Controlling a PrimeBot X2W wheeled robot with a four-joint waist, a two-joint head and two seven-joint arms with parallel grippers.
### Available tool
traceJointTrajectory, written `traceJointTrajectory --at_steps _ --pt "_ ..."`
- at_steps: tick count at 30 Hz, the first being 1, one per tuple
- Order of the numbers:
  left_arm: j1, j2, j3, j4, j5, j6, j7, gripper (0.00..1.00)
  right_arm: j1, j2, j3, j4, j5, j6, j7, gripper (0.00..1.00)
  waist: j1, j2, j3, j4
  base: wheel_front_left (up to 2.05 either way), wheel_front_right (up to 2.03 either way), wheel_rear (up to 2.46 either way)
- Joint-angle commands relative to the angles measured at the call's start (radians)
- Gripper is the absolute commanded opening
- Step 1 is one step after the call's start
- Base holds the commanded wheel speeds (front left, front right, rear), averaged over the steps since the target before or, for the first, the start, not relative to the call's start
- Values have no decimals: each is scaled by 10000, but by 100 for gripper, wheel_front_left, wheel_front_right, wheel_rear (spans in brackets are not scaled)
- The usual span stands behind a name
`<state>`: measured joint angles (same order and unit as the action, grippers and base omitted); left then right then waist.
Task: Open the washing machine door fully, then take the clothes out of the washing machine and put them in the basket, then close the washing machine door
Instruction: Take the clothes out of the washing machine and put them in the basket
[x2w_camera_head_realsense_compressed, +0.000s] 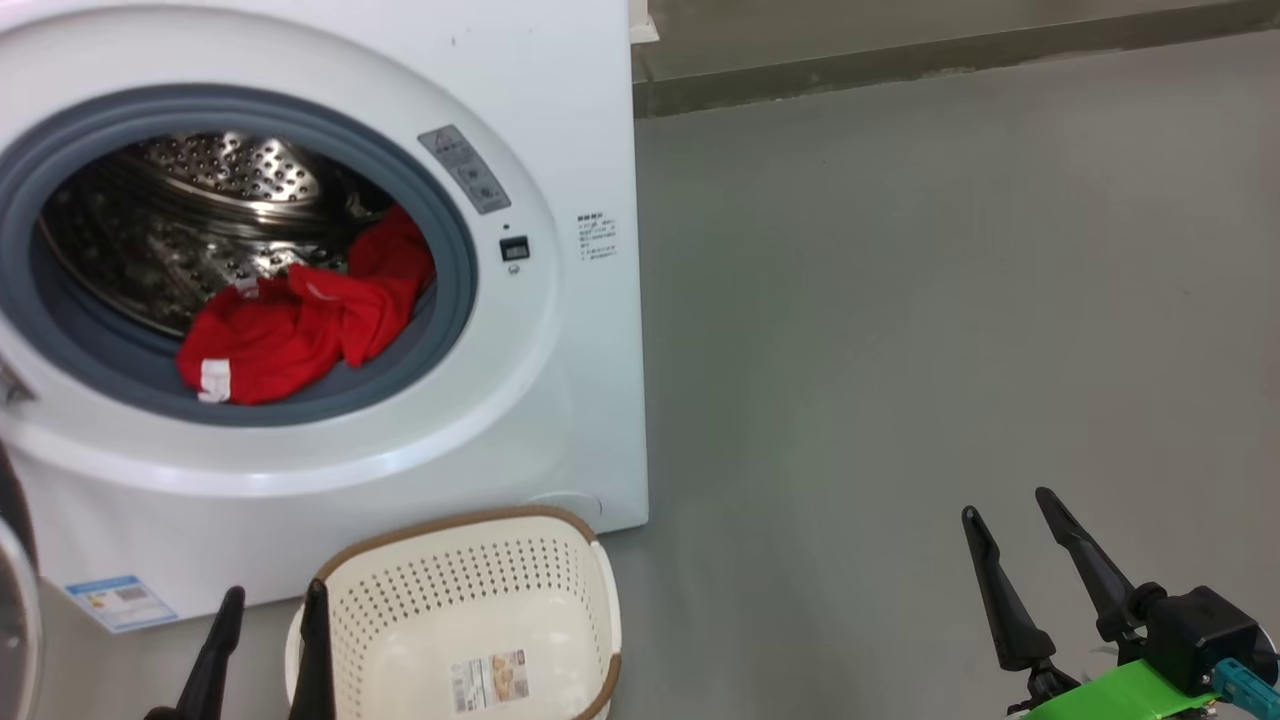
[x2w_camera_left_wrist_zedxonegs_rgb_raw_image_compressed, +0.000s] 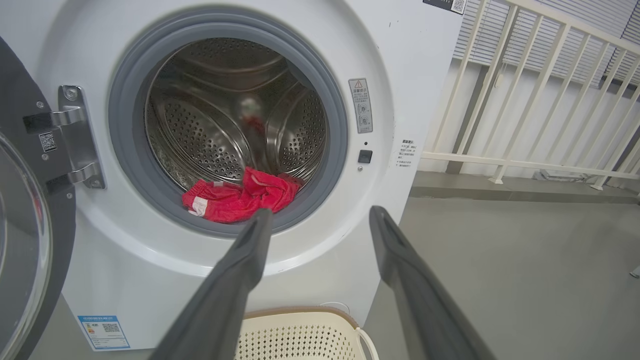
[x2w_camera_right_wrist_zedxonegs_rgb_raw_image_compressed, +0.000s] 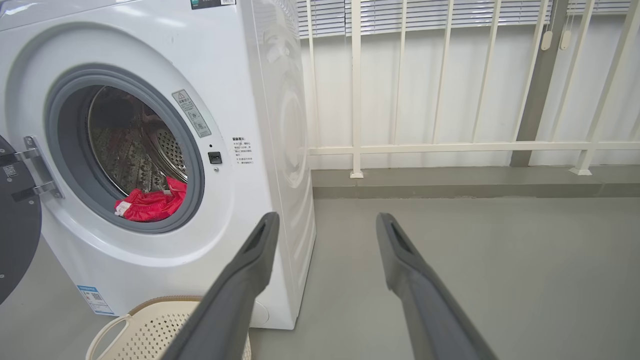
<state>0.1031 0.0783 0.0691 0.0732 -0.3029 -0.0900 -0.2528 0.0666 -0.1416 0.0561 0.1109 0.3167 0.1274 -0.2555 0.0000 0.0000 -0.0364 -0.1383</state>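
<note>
Pale railing (x2w_camera_right_wrist_zedxonegs_rgb_raw_image_compressed: 450, 147) beyond washing machine (x2w_camera_right_wrist_zedxonegs_rgb_raw_image_compressed: 150, 45), wrist views

The clothes (x2w_camera_head_realsense_compressed: 300, 330) lie in the washing machine (x2w_camera_head_realsense_compressed: 560, 400); the basket (x2w_camera_head_realsense_compressed: 460, 560) stands before it.

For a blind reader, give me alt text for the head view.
Red clothes lie heaped in the open drum of the white washing machine. A cream basket sits below, without clothes; left gripper beside it and right gripper over grey floor, both open.
</note>
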Motion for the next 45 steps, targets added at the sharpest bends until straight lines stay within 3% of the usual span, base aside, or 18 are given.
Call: traceJointTrajectory --at_steps 1,10,45 --pt "-350 49 379 -288 -23 -77 -89 100 -288 -195 254 -202 136 33 -63 100 0 0 2 5 157 -142 -15" --pt "-387 92 375 -399 -91 -194 -89 100 -339 -179 314 -142 162 33 -63 100 0 0 34 1 81 -81 0" --pt "-826 47 484 462 -200 -377 -89 100 -474 -210 495 -151 63 33 -63 100 0 0 194 357 0 0 0"
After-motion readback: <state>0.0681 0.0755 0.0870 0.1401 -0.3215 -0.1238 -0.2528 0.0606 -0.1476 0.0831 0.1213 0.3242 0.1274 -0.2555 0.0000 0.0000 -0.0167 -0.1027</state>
